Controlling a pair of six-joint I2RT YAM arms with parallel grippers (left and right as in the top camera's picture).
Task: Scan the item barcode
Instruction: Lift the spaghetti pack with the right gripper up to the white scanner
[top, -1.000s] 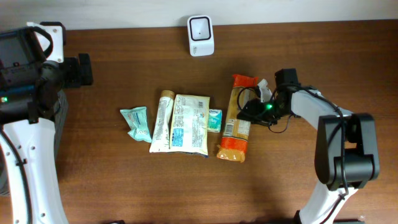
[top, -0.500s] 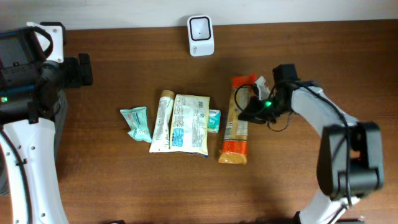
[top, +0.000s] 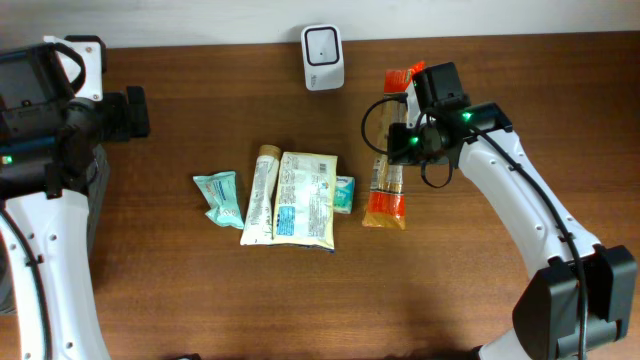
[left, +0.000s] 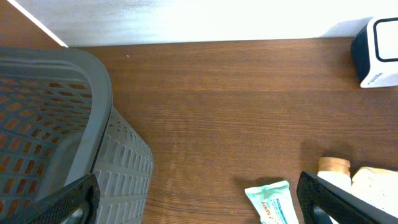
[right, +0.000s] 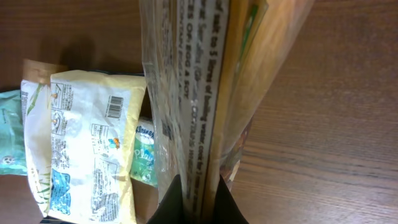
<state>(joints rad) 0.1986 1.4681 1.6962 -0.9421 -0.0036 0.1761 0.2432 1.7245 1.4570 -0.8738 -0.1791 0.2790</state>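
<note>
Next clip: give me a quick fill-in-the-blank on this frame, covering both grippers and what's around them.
The right gripper is shut on the long ___ packet.
The left gripper stands ___.
The basket next to the left gripper is ___ in colour.
Missing words: orange; open; grey.

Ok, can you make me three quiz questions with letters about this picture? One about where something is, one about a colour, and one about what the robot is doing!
1. Where is the white scanner?
A) at the back edge of the table
B) in the middle
C) on the floor

2. What colour are the ends of the long packet?
A) blue
B) orange
C) black

3. The right tool is:
A) wide open
B) out of sight
C) shut on the long packet

Answers: 1 A, it stands at the far edge; 2 B, both ends show orange; 3 C, it pinches the packet.
</note>
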